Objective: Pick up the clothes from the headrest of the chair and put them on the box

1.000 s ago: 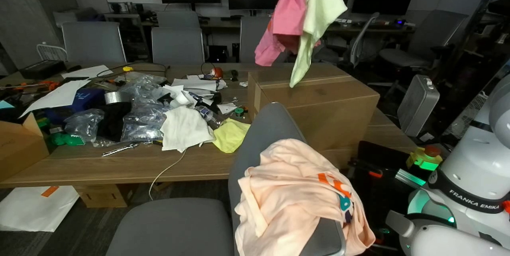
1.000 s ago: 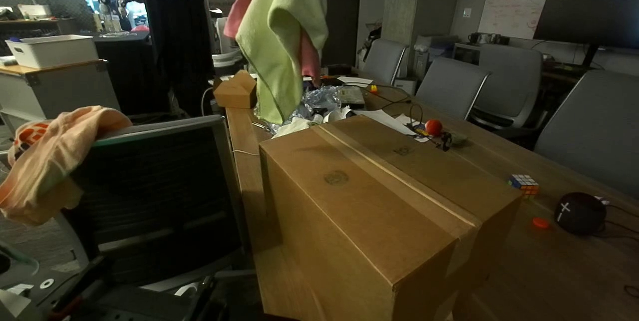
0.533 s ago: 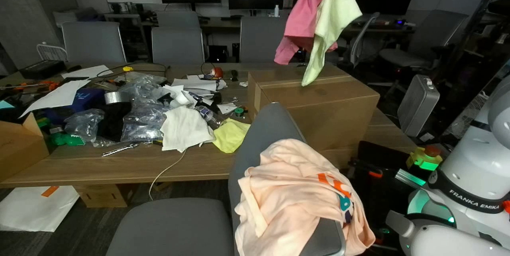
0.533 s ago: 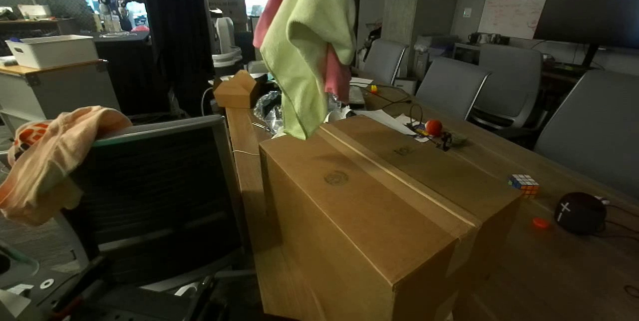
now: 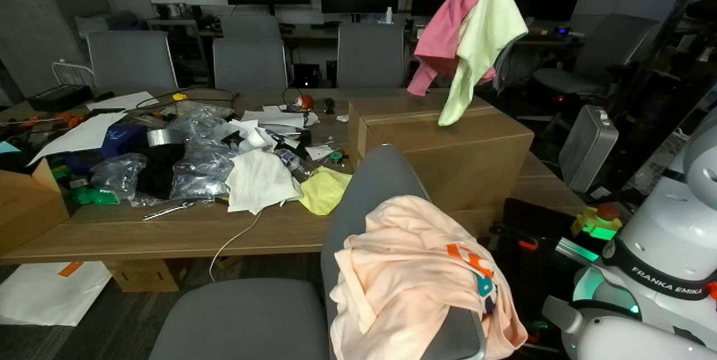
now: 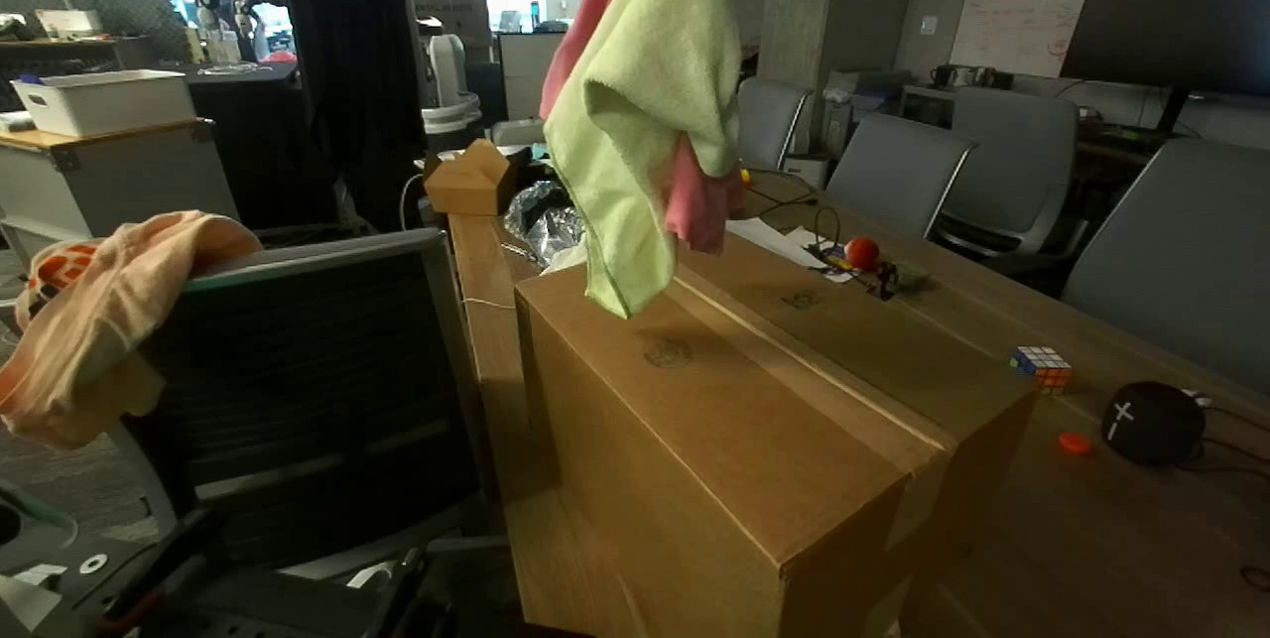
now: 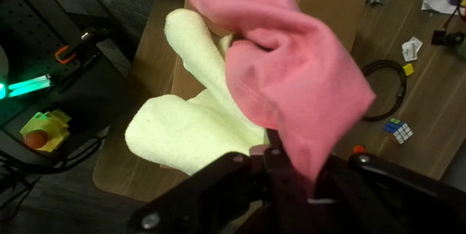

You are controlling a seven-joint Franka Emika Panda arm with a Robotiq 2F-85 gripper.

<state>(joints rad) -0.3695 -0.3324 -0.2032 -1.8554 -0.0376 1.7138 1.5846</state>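
Note:
My gripper (image 7: 302, 168) is shut on the pink cloth and the light green cloth; the cloth hides the fingertips. The pink cloth (image 5: 442, 41) and light green cloth (image 5: 487, 41) hang down together over the cardboard box (image 5: 465, 167). In an exterior view the green cloth (image 6: 645, 122) has its lower tip over the top of the box (image 6: 714, 440); I cannot tell whether it touches. In the wrist view the pink cloth (image 7: 298, 66) covers much of the box. A peach shirt (image 5: 414, 270) lies draped over the grey chair's backrest (image 5: 375, 181), also seen in an exterior view (image 6: 129, 301).
The box stands on a wooden table (image 5: 168, 237). A white cloth (image 5: 260, 181), a yellow cloth (image 5: 325, 189) and plastic bags (image 5: 204, 164) lie beside it. A cube puzzle (image 6: 1042, 367) and a black speaker (image 6: 1153, 423) stand on its far side. The chair stands at the table edge.
The held pink and green cloths have moved right in both exterior views. In an exterior view they also came lower. The peach shirt has not moved.

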